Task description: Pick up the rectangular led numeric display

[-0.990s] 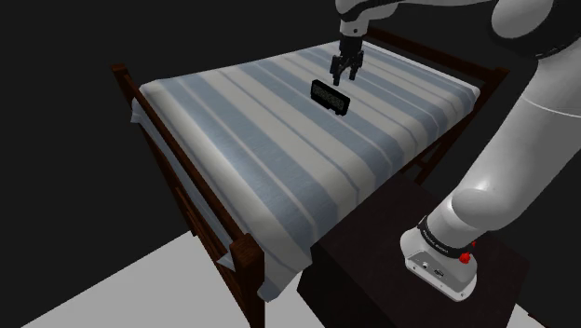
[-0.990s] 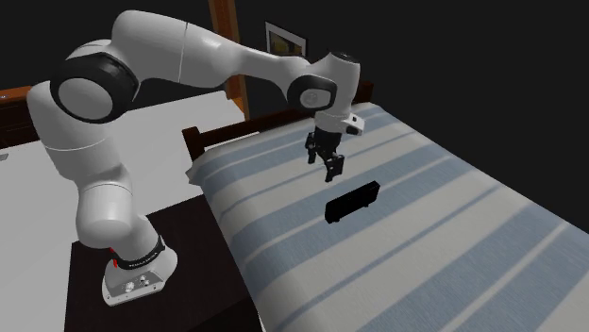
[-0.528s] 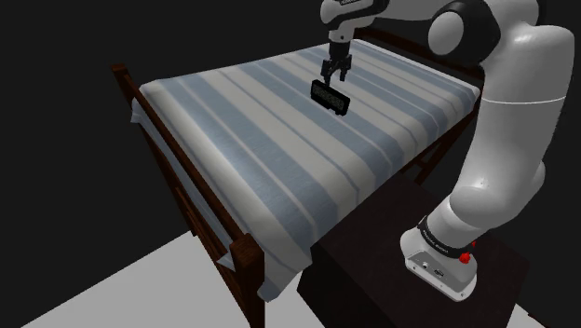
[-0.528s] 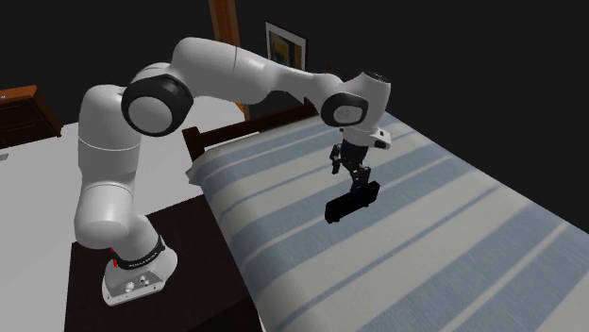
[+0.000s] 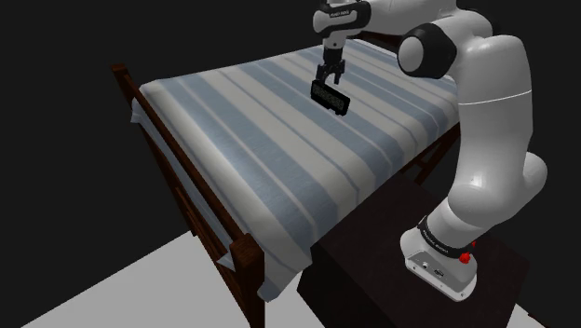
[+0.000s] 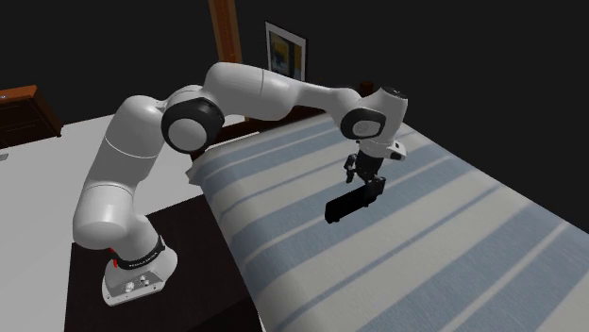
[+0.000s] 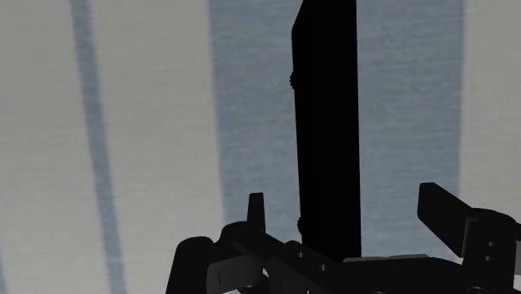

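Where the white arm (image 6: 255, 90) stretches from its dark box stand (image 5: 391, 233) out over the bed, we note the all-black two-finger gripper (image 5: 330, 76) pointing down, right over the black rectangular LED numeric display (image 5: 331, 98).

The display sits on the wooden-framed bed with a blue-and-cream striped cover (image 5: 261, 140), toward the far end in the shoulder view. It appears to stand on its long edge. In the wrist view it rests on a blue stripe, running lengthwise along it.

Gripper: fingers spread apart. In the wrist view the display (image 7: 327, 125) passes between the two fingers (image 7: 255, 209). We see a gap of cover on each side, so nothing is clasped. The gripper (image 7: 342, 196) straddles one end of the display rather than its middle.

In the second exterior view the gripper (image 6: 368, 179) meets the display (image 6: 351, 203) at its upper right end. We cannot tell whether the fingertips touch the cover.

A framed picture (image 6: 285, 47) hangs on the dark wall behind the arm.
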